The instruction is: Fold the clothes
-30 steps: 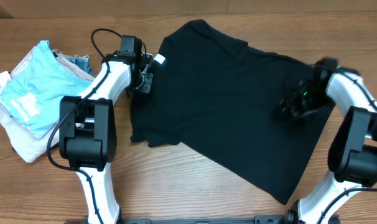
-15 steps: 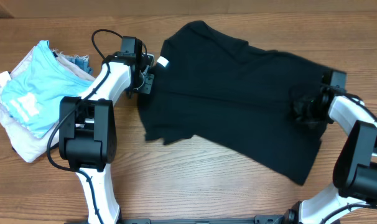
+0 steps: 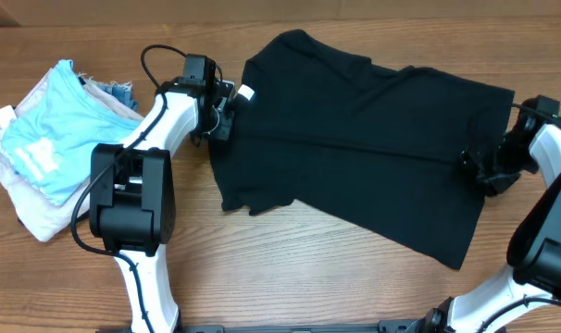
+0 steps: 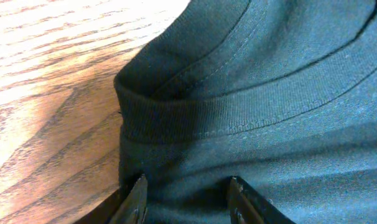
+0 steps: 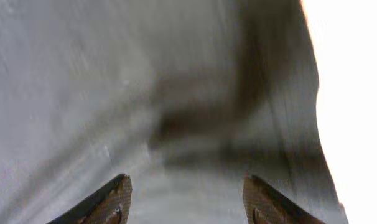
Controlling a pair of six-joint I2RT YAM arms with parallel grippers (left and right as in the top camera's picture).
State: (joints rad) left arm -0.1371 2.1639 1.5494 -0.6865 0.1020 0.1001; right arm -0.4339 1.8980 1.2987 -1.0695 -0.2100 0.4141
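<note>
Wooden table [image 3: 290, 277] fills the overhead view, and the black shirt [image 3: 355, 139] lies spread across it from the centre out toward 3 o'clock. Its neck points to 9 o'clock and its hem to 3 o'clock, with the whole body slanted a little. A small white neck label [image 3: 246, 92] shows at the collar. Well apart at 9 o'clock sits a pile with a light blue garment [image 3: 40, 139] on a pale beige one [image 3: 26, 208].

The left gripper [image 4: 188, 193] is at the collar [image 4: 238, 112], its fingers standing moderately apart with flat fabric showing between them, pinching nothing. The right gripper [image 5: 185, 193] is at the hem edge near 3 o'clock, its fingers wide apart over blurred dark cloth and likewise gripping nothing.

The shirt looks stretched out but not yet folded, so the step in hand is probably settling it flat before the first fold. To do it well, both arms should lift straight clear so the thin fabric is not dragged back into wrinkles. The rumpled sleeve at 7 o'clock wants smoothing, and each next pinch should take a single layer at the edge, so both sides fold evenly
</note>
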